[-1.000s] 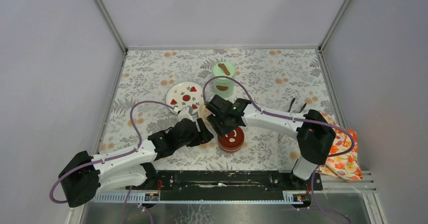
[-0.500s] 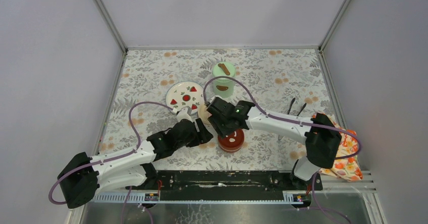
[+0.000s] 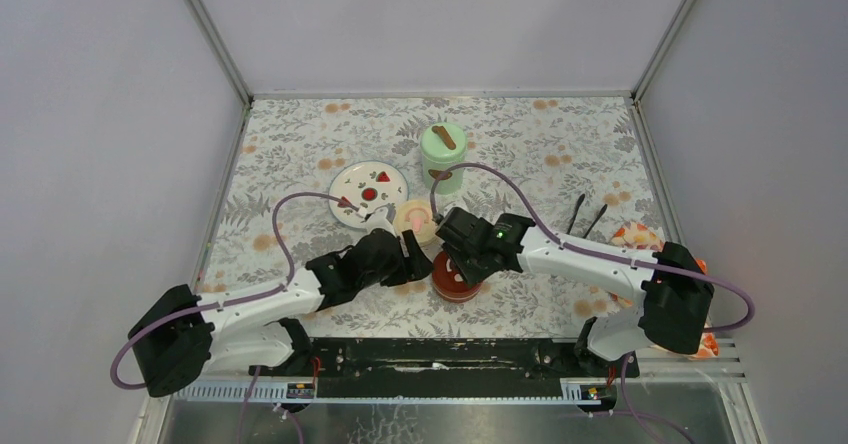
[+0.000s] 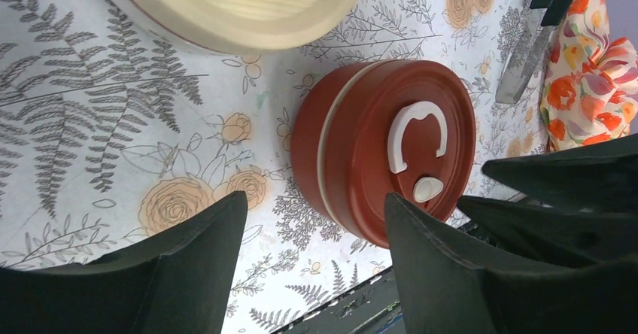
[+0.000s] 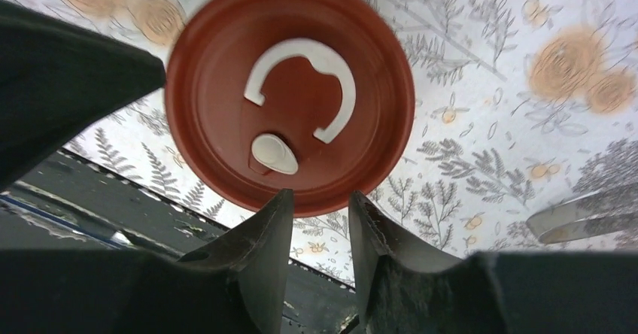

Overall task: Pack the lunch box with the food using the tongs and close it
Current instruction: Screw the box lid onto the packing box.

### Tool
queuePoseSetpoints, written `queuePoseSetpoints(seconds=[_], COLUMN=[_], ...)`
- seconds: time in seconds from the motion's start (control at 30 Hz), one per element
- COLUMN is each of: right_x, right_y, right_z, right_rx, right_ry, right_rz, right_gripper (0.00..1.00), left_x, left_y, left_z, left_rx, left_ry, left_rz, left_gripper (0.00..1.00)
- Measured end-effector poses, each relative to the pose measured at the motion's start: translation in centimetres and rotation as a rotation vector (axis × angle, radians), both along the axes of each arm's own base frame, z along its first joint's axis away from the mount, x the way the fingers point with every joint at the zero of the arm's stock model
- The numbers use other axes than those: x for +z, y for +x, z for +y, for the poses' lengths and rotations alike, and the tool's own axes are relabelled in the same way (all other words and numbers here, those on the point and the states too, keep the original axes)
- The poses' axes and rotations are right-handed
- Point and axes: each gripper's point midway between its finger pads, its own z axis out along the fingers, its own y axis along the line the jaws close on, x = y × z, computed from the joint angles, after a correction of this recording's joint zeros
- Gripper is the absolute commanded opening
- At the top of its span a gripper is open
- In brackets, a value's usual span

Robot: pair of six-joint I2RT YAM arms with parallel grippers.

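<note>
Floral-print bench (image 3: 300, 144): swinging off cream round lid (image 4: 226, 10) to above dark-red round lidded bowl (image 5: 290, 93), narrowing empty right jaws, likely checking closure; holding left jaws wide alongside.

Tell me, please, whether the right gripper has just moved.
Yes: the right gripper moved away from the plate, toward the near edge, above the red-lidded bowl.

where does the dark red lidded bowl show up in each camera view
top external: dark-red lidded bowl just below centre, partly under the right arm.
left wrist: the bowl right of centre.
right wrist: the bowl upper centre, seen from above.
shared landmark: white c-shaped handle on its lid, clear in both wrist views.
</note>
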Motion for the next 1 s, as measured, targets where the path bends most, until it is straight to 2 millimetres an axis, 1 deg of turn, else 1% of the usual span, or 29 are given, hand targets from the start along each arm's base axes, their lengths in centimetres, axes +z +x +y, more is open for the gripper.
queuePoseSetpoints(seconds=[0.13,0.2,0.27,0.43,0.63,0.87,0.93,1.0], right_x=[-2.3,-3.0,-3.1,-3.0,-2.7,-0.3,0.0,-0.2], right_y=[-1.0,-1.0,-0.5,-0.5,-0.5,0.2,0.2,0.3], right_z=[-1.1,-0.8,0.1,0.2,0.2,0.8,0.8,0.7], right_rx=[-0.008,-0.013,-0.016,-0.016,-0.016,-0.020,-0.021,-0.025], right_ry=[-0.039,-0.032,-0.007,-0.005,-0.008,0.041,0.050,0.050], right_rz=[0.043,0.055,0.043,0.043,0.044,0.002,-0.004,-0.004], right_gripper=[0.33,0.32,0.31,0.31,0.31,0.30,0.29,0.27], left_x=[-0.3,-0.4,-0.6,-0.6,-0.1,0.2,0.2,0.1], left_y=[0.4,0.6,0.8,0.9,0.9,0.9,0.8,0.7], left_z=[-0.9,-1.2,-1.5,-1.6,-1.7,-1.7,-1.8,-1.8], left_rx=[-0.016,-0.019,-0.021,-0.023,-0.022,-0.028,-0.033,-0.038], left_ry=[0.012,0.019,0.023,0.021,0.008,0.000,0.000,0.000], left_rz=[0.005,0.005,0.006,0.005,-0.005,-0.009,-0.008,-0.006], left_gripper=[0.74,0.74,0.73,0.72,0.72,0.72,0.72,0.72])
